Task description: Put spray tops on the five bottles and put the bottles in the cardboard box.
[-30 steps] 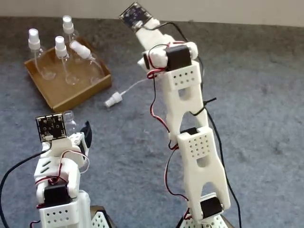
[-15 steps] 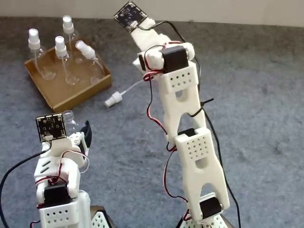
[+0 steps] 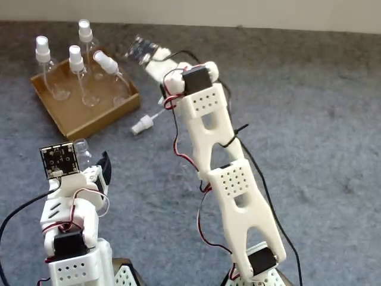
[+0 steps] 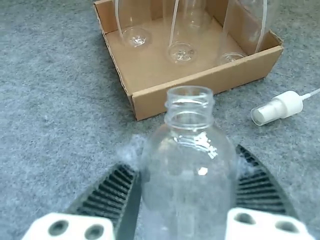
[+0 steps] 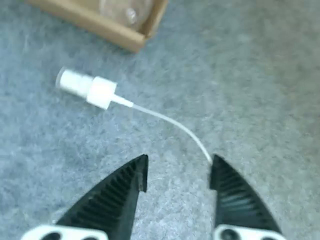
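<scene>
My left gripper (image 4: 186, 172) is shut on a clear bottle (image 4: 187, 165) with a bare, uncapped neck, held upright near the front left (image 3: 82, 152). A loose white spray top (image 5: 92, 89) with its thin tube lies on the carpet just outside the cardboard box (image 3: 89, 122), also seen from above (image 3: 143, 125). My right gripper (image 5: 177, 172) hangs open over the far end of that tube, touching nothing. Several capped bottles stand in the box (image 4: 200, 85); one of them (image 3: 110, 68) leans.
Grey carpet covers the table. The right arm (image 3: 202, 113) stretches diagonally across the middle toward the box corner (image 5: 145, 30). Open carpet lies to the right of that arm and between the held bottle and the box.
The right arm has swung left and lowered toward the loose spray top. The left arm with its bottle has shifted slightly left.
</scene>
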You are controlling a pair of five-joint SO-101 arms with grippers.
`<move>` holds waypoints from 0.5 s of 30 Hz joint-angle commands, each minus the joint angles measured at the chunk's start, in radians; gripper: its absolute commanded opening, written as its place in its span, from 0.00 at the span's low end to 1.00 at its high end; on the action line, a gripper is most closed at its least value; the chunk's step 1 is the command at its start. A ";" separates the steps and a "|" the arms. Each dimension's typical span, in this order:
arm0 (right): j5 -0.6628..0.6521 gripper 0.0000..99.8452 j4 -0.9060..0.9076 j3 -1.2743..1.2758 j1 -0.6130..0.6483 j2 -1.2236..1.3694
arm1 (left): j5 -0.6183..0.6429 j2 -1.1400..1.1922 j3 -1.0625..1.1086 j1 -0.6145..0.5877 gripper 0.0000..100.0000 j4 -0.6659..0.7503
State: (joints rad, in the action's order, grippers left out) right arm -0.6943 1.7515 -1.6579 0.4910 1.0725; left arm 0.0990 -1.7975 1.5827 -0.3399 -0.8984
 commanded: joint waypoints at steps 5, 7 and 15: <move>-0.230 0.28 0.018 -0.090 0.079 0.054 | 0.014 -0.012 -0.018 -0.010 0.14 0.029; -0.279 0.30 0.018 -0.090 0.099 0.073 | 0.014 -0.012 -0.018 -0.010 0.14 0.029; -0.468 0.31 0.004 -0.090 0.148 0.163 | 0.012 -0.012 -0.018 -0.010 0.14 0.029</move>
State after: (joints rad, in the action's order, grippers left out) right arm -1.0687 1.7515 -1.6579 0.6107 1.2306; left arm 0.0990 -1.7975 1.5827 -0.3399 -0.8984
